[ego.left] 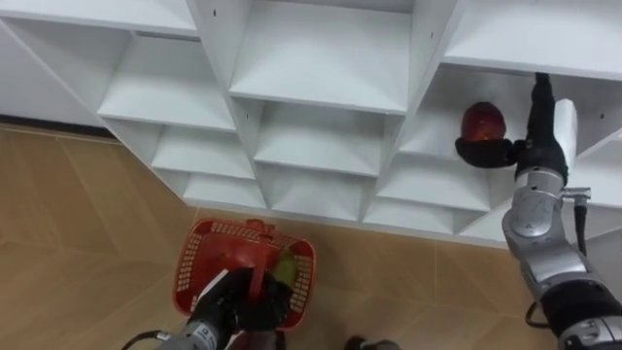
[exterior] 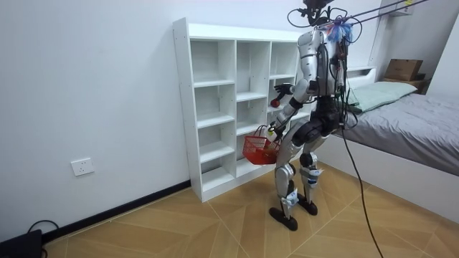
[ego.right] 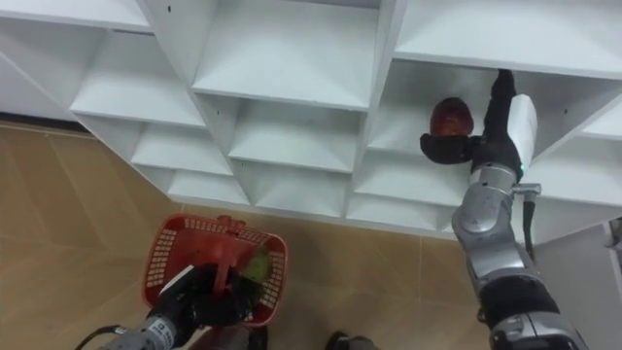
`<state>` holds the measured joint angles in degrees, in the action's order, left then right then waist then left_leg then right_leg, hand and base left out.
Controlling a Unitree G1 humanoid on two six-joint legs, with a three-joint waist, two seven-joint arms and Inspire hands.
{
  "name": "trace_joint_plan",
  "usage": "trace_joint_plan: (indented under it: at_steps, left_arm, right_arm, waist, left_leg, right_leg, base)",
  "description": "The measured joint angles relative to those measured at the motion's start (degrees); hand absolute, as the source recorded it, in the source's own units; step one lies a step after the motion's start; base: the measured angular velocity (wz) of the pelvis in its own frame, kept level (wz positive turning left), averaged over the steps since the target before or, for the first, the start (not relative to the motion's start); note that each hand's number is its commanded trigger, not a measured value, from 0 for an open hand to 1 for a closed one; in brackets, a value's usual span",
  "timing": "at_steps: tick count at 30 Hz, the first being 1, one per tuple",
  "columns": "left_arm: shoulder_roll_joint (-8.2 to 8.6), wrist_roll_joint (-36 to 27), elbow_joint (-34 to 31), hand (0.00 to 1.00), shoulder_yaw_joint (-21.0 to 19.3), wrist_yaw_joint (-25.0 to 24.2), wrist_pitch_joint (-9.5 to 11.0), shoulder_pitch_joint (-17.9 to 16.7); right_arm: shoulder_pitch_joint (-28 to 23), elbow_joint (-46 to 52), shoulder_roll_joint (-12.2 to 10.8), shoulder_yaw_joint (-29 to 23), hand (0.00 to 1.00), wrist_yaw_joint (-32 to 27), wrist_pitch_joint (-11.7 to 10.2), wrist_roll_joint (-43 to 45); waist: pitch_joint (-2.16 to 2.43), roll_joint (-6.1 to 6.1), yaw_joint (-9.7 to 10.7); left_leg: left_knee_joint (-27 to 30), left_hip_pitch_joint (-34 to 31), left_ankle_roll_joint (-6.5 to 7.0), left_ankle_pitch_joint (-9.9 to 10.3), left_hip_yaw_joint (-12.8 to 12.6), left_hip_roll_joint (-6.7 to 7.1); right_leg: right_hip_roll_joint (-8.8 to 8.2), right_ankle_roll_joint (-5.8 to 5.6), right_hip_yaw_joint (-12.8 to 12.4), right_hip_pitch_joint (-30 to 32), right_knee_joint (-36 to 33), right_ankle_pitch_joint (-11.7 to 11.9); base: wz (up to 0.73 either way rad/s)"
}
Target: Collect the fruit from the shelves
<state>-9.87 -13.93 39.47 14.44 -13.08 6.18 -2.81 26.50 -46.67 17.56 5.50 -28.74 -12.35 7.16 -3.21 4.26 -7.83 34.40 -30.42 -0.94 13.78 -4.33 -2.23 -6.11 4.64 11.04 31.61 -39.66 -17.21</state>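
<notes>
A dark red fruit (ego.left: 483, 122) sits in a right-hand compartment of the white closet (ego.left: 321, 87). My right hand (ego.left: 533, 146) reaches into that compartment. Its fingers point forward just right of the fruit, and its thumb is spread out beneath the fruit; the hand is open. Low in the view, my left hand (ego.left: 236, 307) is shut on the handle of a red mesh basket (ego.left: 194, 267). A green fruit (ego.left: 285, 271) lies inside the basket. In the room view I stand upright facing the closet (exterior: 222, 107), with the basket (exterior: 257, 148) hanging at hip height.
The closet's other compartments show bare white shelves. Wood flooring (ego.left: 68, 224) lies to my left. A bed (exterior: 409, 122) stands close behind me at the room view's right, and a white wall (exterior: 86, 93) runs along the room view's left.
</notes>
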Motion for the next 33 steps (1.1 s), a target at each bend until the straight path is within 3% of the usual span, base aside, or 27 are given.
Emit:
trace_joint_plan:
  at_steps: [14,23,33]
  left_arm:
    - [-0.03,0.04,-0.15,1.0,2.81,0.19,-0.87,0.83]
    - [-0.22,1.17,-0.09,1.0,4.44,0.26,-2.1,2.03]
    - [-0.16,1.17,-0.1,1.0,6.08,0.68,-2.12,2.1]
  right_arm:
    - [1.23,-0.22,0.1,0.08,0.0,-1.16,-0.04,1.13]
    - [1.23,-0.14,0.39,2.31,0.0,-0.91,0.92,4.08]
    - [1.23,0.04,0.41,2.46,0.0,-0.67,1.29,4.43]
  waist:
    - [0.07,0.13,0.38]
    - [0.13,0.2,1.3]
    - [0.15,0.17,1.33]
  left_leg:
    - [-0.25,-2.7,0.19,-0.24,1.92,0.84]
    - [-0.88,-4.06,0.56,-0.45,1.28,0.97]
    - [-1.06,-4.06,0.6,-0.48,0.46,0.89]
  right_leg:
    - [-0.38,-0.33,1.89,1.31,1.88,0.24]
    - [-0.7,-0.77,1.52,3.0,2.4,0.59]
    - [-0.71,-0.75,1.15,3.39,2.21,0.6]
  base:
    - [0.06]
    - [-0.01]
    - [-0.01]
